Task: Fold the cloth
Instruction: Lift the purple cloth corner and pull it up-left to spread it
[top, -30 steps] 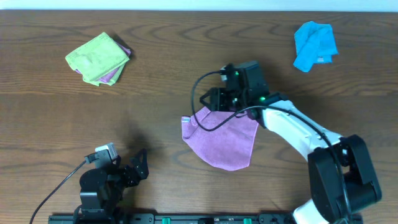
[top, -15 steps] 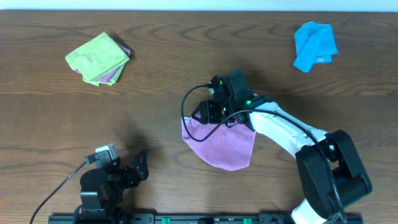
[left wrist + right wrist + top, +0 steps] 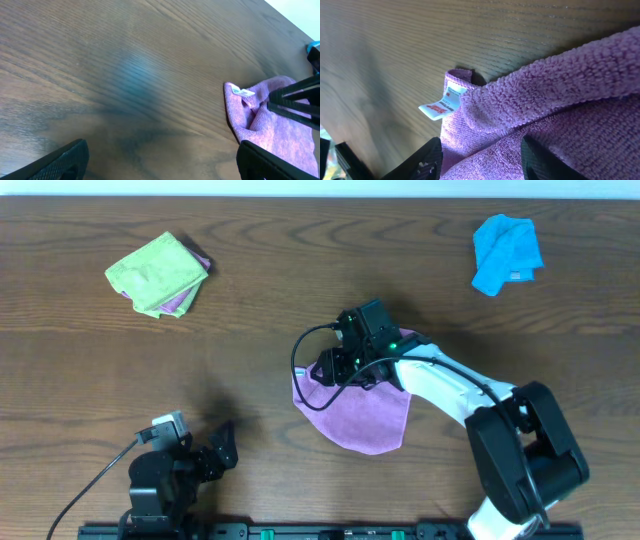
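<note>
The purple cloth lies rumpled at the centre of the table, its white tag at its left corner. The right tool sits over the cloth's upper left edge, fingers parted with cloth between them. The left tool, lower left, is spread wide and empty.

The right gripper sits low over the purple cloth, whose bulk spreads below and right of its jaws. The left gripper rests well apart. Lime-green cloth and blue cloth lie far off.
</note>
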Action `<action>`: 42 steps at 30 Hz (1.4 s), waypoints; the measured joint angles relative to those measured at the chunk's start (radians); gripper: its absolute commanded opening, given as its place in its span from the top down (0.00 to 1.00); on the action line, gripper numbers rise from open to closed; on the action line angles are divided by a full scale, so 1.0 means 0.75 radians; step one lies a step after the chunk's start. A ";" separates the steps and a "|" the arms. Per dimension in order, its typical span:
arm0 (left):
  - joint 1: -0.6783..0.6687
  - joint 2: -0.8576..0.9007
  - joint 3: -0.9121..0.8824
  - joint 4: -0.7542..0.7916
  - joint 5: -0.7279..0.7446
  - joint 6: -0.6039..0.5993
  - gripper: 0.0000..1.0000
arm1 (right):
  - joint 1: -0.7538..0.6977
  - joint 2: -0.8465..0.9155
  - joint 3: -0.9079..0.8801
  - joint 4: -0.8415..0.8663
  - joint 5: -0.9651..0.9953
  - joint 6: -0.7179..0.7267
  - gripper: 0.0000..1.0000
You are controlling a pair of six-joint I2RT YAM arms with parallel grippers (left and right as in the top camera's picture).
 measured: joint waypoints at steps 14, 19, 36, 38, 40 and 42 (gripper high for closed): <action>0.000 0.000 0.000 -0.001 -0.010 0.000 0.05 | 0.011 0.073 0.000 0.169 0.012 0.002 0.58; 0.000 0.000 0.000 0.000 -0.010 0.000 0.05 | 0.011 0.073 0.000 0.210 0.024 0.005 0.61; 0.000 0.000 0.000 -0.001 -0.030 0.000 0.05 | 0.012 0.074 0.000 0.209 0.063 0.005 0.57; 0.000 0.000 0.000 -0.001 -0.030 0.000 0.04 | 0.014 0.078 0.000 0.215 0.066 0.005 0.60; 0.000 0.000 0.000 -0.001 -0.030 0.000 0.05 | 0.018 0.094 0.000 0.224 0.069 0.005 0.64; 0.000 0.000 0.000 -0.001 -0.030 0.000 0.05 | 0.022 0.112 0.000 0.238 0.071 0.006 0.73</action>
